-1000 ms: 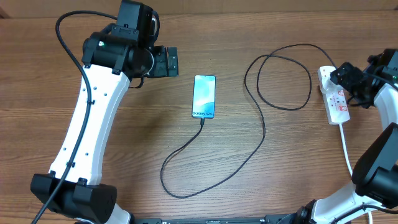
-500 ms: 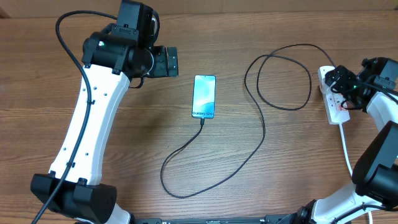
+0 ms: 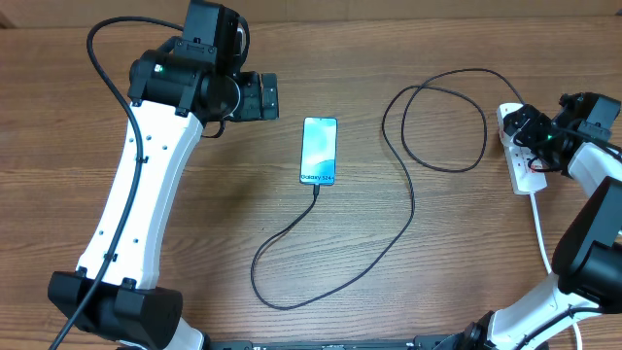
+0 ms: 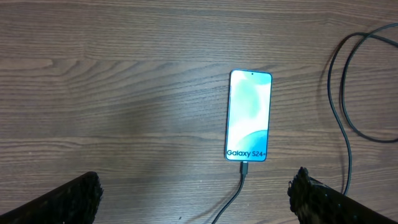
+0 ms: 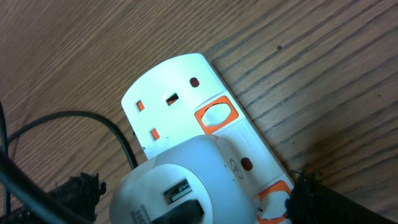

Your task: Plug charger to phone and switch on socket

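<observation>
At frame centre in the overhead view, the phone point(image 3: 319, 151) lies on the counter point(image 3: 437, 292), long axis up-down, text end toward the bottom edge. The charger point(image 3: 412, 204) leaves that end, loops, and reaches the socket point(image 3: 528, 173) at far right, under the right tool point(image 3: 531, 128).

Left wrist: the left tool point(image 4: 196, 199) is spread wide and empty above the phone.

Right wrist: the socket slants from upper left to lower right, an orange switch point(image 5: 217, 115) facing up. The right tool is spread and grips nothing.

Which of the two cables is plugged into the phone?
The thin black charger: its tip sits in the phone at the text end. The thicker white cord only leaves the socket.
</observation>
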You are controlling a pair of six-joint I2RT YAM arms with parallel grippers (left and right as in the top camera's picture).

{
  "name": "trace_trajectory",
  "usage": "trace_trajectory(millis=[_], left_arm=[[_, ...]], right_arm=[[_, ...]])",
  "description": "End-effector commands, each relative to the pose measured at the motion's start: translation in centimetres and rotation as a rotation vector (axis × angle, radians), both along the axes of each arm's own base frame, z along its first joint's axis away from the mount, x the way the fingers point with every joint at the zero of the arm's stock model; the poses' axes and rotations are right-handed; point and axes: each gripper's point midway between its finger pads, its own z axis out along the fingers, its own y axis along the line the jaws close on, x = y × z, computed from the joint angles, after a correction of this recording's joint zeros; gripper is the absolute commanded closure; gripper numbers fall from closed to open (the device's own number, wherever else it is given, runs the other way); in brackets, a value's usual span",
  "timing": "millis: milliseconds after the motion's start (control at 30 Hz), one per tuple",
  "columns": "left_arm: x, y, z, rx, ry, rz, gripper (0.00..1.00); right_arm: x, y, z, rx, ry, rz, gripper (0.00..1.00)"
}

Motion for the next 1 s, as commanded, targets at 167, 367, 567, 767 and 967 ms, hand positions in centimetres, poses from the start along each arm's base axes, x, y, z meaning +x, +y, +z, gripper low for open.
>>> trace_trajectory(millis=[167, 367, 567, 767, 967], left_arm=[[0.1, 0.1, -0.1, 0.008, 0.001, 0.004, 0.0], [0.1, 0.1, -0.1, 0.008, 0.001, 0.004, 0.0], [0.1, 0.1, -0.1, 0.008, 0.001, 0.004, 0.0], [0.1, 0.1, -0.1, 0.008, 0.001, 0.004, 0.0], [0.1, 0.1, -0.1, 0.008, 0.001, 0.004, 0.0]], right_arm=[[0.3, 1.1, 0.1, 0.022, -0.021, 0.059, 0.0], [0.5, 1.0, 0.2, 0.02, -0.03, 0.061, 0.0], [0.2, 1.3, -0.3, 0.039, -0.011, 0.064, 0.01], [0.1, 2.5, -0.9, 0.102, -0.01, 0.095, 0.0], [-0.8, 3.1, -1.7, 0.14, 0.037, 0.089, 0.0]])
